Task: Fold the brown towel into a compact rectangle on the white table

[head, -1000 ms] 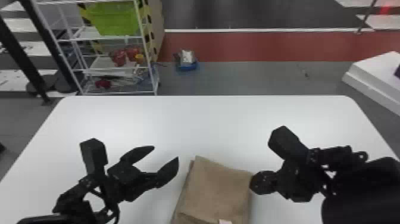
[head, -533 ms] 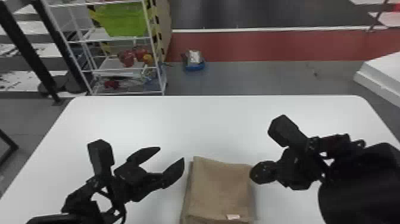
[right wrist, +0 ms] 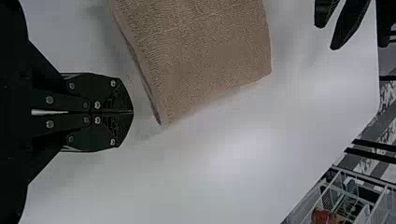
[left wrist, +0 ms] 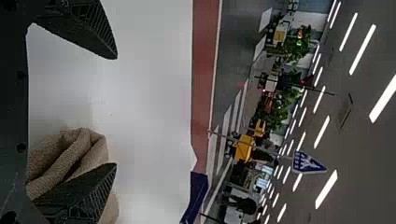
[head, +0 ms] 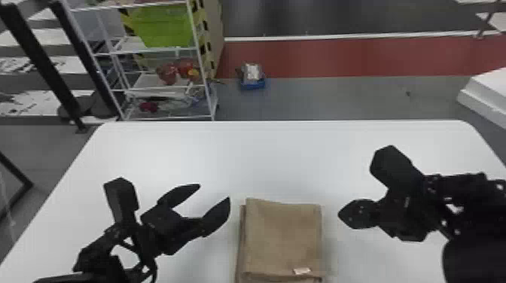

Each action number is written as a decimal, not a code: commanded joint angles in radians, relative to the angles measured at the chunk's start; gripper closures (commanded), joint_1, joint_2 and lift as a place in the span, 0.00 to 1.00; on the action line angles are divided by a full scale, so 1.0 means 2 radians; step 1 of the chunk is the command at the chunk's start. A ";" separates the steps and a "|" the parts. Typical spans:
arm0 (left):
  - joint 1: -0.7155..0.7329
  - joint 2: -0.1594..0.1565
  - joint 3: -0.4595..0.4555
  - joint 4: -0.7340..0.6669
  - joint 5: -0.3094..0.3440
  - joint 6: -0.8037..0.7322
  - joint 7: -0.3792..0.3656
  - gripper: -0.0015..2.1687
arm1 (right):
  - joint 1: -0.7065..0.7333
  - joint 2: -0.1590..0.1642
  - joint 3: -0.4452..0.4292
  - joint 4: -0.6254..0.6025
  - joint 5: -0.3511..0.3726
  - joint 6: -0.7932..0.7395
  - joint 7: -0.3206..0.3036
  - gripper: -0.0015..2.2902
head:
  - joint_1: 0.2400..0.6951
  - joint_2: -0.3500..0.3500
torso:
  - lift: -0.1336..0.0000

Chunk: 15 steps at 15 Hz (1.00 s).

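Beside the towel (head: 283,237), left gripper (head: 214,192) splayed wide, seemingly clear.

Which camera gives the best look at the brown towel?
The head view: it shows the top of the folded brown towel and its pale tag. The left wrist view shows bunched folds partly behind a finger of the left gripper; the right wrist view, one end close up.

Head view's btm edge cuts off near end of the brown towel (head: 282,237); my L gripper (head: 214,191) hides pt of it in L wrist view. Tag (head: 302,270) detail's too small; rack (head: 200,60) top's cut off.
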<state>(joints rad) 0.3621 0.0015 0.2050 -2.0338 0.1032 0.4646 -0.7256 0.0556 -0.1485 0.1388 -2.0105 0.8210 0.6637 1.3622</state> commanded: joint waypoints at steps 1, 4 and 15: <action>0.005 -0.002 -0.001 -0.008 0.024 0.001 0.000 0.03 | 0.021 -0.003 -0.080 -0.032 -0.051 -0.007 0.002 0.87 | 1.00 0.62 | 0.08; 0.015 -0.002 -0.008 -0.019 0.034 -0.013 0.008 0.03 | 0.051 0.008 -0.178 -0.059 -0.181 0.011 0.002 0.85 | 1.00 0.49 | 0.08; 0.090 -0.002 0.045 -0.009 0.091 -0.208 0.114 0.03 | 0.258 0.075 -0.178 -0.122 -0.373 -0.283 -0.432 0.04 | 1.00 0.50 | 0.08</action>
<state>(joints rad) 0.5181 0.0015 0.2792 -2.0558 0.2730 0.1107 -0.5036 0.5596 -0.0138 -0.2275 -2.2875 0.0685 0.2076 0.5014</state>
